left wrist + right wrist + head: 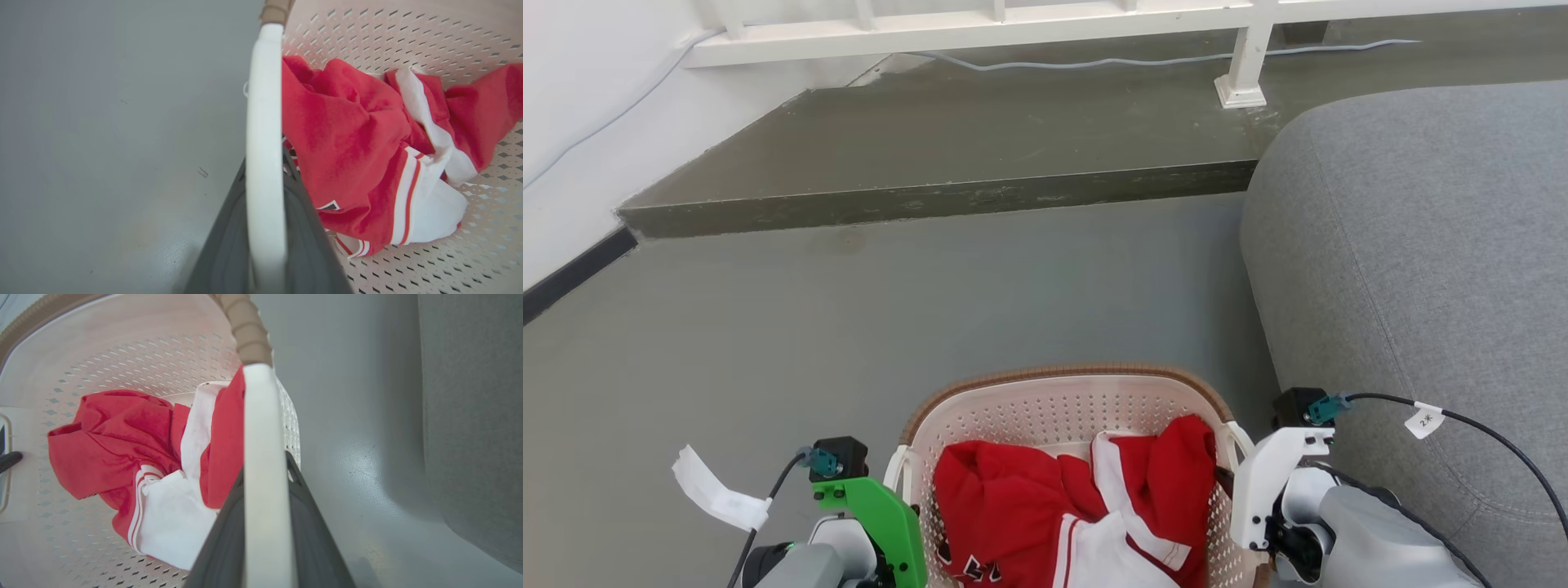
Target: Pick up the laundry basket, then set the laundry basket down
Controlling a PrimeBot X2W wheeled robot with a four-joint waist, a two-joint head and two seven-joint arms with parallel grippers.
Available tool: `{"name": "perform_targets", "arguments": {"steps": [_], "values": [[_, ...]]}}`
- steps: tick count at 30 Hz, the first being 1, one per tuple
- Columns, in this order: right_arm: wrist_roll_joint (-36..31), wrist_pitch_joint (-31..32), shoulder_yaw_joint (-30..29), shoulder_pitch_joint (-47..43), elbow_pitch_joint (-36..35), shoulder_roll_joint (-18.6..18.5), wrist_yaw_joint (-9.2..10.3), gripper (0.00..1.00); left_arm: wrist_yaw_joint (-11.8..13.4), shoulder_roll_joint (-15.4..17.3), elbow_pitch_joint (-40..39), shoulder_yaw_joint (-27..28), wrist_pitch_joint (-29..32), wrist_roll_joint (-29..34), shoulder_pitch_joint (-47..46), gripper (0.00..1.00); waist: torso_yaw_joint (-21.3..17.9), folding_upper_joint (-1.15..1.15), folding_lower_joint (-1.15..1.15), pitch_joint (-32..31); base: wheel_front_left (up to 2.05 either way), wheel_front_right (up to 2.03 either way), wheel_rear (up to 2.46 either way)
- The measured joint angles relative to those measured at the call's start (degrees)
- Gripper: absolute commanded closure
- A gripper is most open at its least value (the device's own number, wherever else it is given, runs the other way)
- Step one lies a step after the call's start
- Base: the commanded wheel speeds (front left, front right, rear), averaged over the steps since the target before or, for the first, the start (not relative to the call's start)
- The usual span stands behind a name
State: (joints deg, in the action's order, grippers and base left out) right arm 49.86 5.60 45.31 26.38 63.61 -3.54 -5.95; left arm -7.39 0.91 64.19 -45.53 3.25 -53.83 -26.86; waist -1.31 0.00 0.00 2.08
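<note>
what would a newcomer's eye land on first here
The bright red-and-white garment bunched inside the cream laundry basket, bottom centre of the head view, grabs attention first. The left gripper and right gripper clamp its white side handles, and a grey sofa sits at right.

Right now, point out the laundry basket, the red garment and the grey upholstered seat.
laundry basket [1045, 412], head view, far inner wall
red garment [347, 134], left wrist view, red fold
grey upholstered seat [1421, 245], head view, top surface
</note>
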Motion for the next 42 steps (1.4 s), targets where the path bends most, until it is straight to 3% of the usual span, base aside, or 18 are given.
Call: {"name": "perform_targets", "arguments": {"steps": [42], "values": [[2.7,0.0,3.3,2.6,-1.6,-1.7,0.01,1.00,0.0,0.1,0.6,-2.0,-0.3,-2.5,-3.0,1.00,-0.5,0.00,0.00,3.9,0.00,0.00,0.00]]}}
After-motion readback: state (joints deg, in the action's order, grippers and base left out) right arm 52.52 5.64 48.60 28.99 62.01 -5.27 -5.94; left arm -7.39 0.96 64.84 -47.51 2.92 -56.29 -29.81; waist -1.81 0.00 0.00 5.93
